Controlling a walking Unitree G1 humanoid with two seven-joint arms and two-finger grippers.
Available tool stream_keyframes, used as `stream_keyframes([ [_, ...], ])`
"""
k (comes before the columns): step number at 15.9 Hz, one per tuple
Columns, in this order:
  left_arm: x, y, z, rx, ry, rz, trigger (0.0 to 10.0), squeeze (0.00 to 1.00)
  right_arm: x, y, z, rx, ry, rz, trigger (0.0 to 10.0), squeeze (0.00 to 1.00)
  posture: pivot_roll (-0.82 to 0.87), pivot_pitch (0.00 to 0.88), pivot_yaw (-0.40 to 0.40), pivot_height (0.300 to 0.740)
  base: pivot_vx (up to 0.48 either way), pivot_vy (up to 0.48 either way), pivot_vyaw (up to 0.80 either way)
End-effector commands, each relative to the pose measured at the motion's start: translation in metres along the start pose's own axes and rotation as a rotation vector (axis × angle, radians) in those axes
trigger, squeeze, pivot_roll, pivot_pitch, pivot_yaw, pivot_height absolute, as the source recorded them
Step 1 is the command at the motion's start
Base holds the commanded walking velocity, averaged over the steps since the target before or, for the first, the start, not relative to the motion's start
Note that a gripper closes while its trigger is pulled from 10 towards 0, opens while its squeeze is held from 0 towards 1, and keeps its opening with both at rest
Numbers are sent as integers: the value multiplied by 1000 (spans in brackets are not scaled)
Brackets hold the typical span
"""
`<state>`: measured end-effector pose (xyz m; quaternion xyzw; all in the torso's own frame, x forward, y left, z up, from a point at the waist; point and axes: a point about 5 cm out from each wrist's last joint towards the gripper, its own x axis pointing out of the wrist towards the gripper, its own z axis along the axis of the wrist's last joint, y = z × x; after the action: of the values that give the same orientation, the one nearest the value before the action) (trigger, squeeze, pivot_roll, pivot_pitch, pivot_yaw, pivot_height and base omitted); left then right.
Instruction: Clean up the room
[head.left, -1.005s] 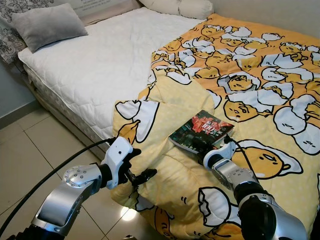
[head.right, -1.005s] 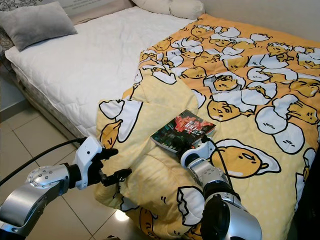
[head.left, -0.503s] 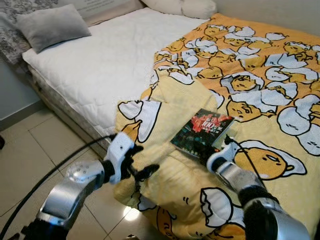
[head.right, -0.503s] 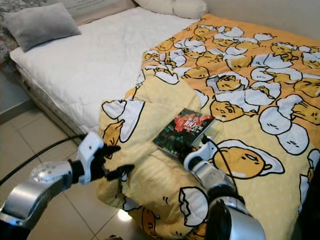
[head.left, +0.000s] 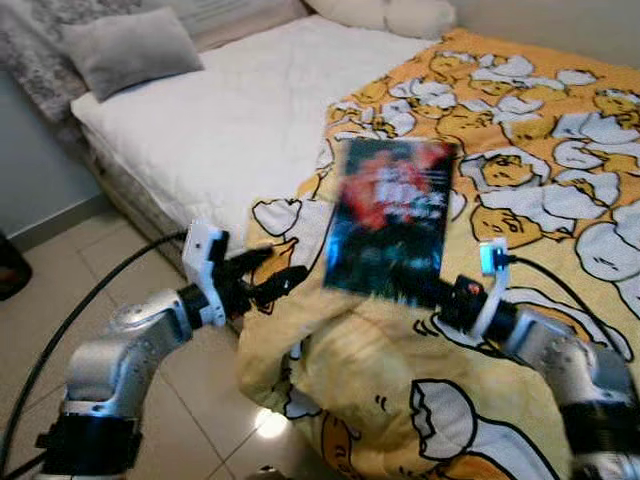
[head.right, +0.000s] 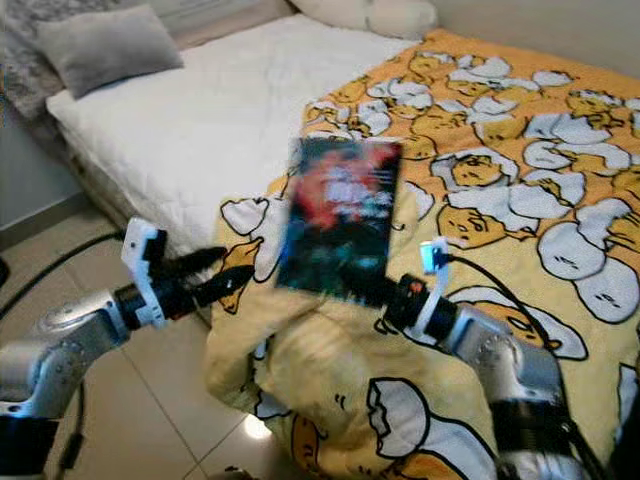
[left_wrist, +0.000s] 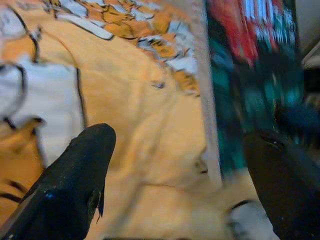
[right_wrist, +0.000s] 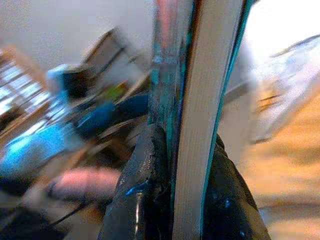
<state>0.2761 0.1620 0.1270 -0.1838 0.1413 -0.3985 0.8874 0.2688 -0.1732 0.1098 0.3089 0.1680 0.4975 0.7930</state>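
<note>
One book (head.left: 388, 220), upright above the yellow blanket (head.left: 520, 180), clamped in right gripper (head.left: 432, 291); left gripper (head.left: 268, 282) near, fingers (left_wrist: 75, 180) spread.

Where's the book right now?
The book is held upright above the yellow blanket at the bed's near edge, clamped at its bottom edge by the right pincer, with the open left pincer just to its left.

A glossy-covered paper book (head.left: 388, 220) stands above a soft cloth quilt (head.left: 540, 160) and a shiny tiled floor (head.left: 40, 300).
</note>
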Motion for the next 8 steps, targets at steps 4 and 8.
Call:
stream_keyframes([
  [4, 13, -11, 1, -236, -21, -175, 0, 0, 13, 34, 2, -15, 69, 223, 0, 0, -116, 0, 82, 740, 0, 0, 0],
  [8, 16, -22, 0, -245, 10, -268, 0, 0, 11, 38, 0, -1, 84, 225, 0, 0, -126, 0, 86, 740, 0, 0, 0],
])
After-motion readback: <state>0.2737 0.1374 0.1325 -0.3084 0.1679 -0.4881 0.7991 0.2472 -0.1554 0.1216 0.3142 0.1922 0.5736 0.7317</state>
